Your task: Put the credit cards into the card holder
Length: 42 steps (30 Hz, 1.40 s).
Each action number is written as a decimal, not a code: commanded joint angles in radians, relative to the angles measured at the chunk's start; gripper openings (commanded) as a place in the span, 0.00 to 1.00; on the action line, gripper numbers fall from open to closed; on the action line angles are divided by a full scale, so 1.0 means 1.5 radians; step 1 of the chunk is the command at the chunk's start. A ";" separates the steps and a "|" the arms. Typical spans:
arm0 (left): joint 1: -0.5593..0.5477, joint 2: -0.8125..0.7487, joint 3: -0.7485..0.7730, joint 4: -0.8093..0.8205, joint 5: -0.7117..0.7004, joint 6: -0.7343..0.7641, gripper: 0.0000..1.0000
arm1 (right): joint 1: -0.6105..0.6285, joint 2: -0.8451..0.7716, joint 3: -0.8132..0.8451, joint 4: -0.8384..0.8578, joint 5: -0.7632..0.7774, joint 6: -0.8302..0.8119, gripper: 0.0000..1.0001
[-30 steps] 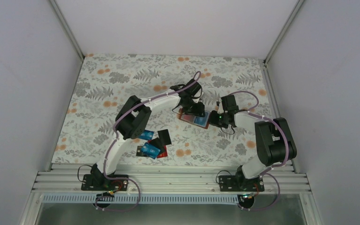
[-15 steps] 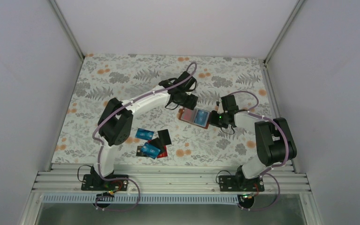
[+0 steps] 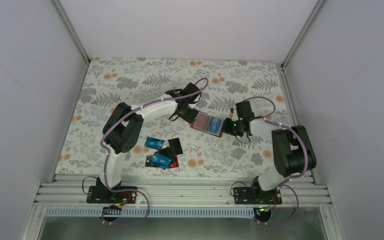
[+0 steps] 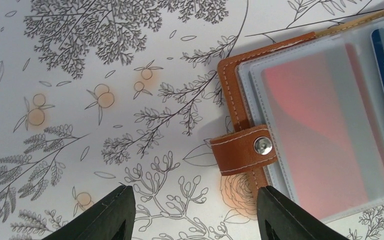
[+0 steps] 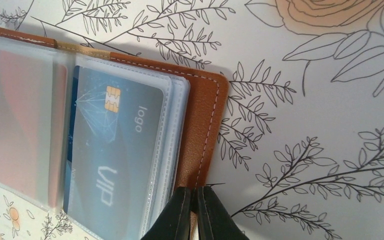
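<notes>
The card holder (image 3: 207, 123) lies open on the floral cloth, brown leather with clear sleeves. A red card (image 4: 320, 135) sits in its left sleeve and a blue card (image 5: 115, 145) marked VIP in its right sleeve. My right gripper (image 5: 195, 192) is shut on the holder's right leather edge (image 5: 202, 115). Just left of the holder, my left gripper (image 4: 195, 200) is open over bare cloth and holds nothing. The snap strap (image 4: 242, 150) lies just ahead of its right finger. Several loose credit cards (image 3: 160, 160), blue, black and red, lie near the left arm's base.
The left arm (image 3: 125, 132) arches over the loose cards' left side. White walls close in the table on three sides, and a metal rail (image 3: 180, 192) runs along the near edge.
My left gripper has drawn back leftward off the card holder and opened, with nothing in it. The right gripper and the holder have stayed put.
</notes>
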State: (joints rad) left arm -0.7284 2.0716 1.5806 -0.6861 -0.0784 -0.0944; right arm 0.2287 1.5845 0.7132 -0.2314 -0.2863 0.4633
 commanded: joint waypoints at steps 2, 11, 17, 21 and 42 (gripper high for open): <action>0.000 0.024 0.004 0.029 0.024 0.044 0.61 | 0.007 0.015 0.005 -0.046 0.025 -0.011 0.08; 0.000 0.055 0.018 0.032 0.029 0.056 0.62 | 0.008 0.020 0.004 -0.045 0.026 -0.012 0.08; 0.001 0.063 0.022 0.056 0.021 0.046 0.62 | 0.008 0.021 0.003 -0.046 0.028 -0.015 0.08; 0.006 0.063 0.029 0.071 0.008 0.017 0.61 | 0.008 0.024 0.002 -0.045 0.030 -0.018 0.08; 0.058 0.066 0.002 0.159 0.139 -0.062 0.41 | 0.007 0.039 0.007 -0.043 0.033 -0.024 0.08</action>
State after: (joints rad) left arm -0.6518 2.1502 1.5917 -0.4992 0.0593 -0.1600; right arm 0.2310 1.6001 0.7319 -0.2443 -0.2810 0.4404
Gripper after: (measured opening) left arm 0.430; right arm 0.078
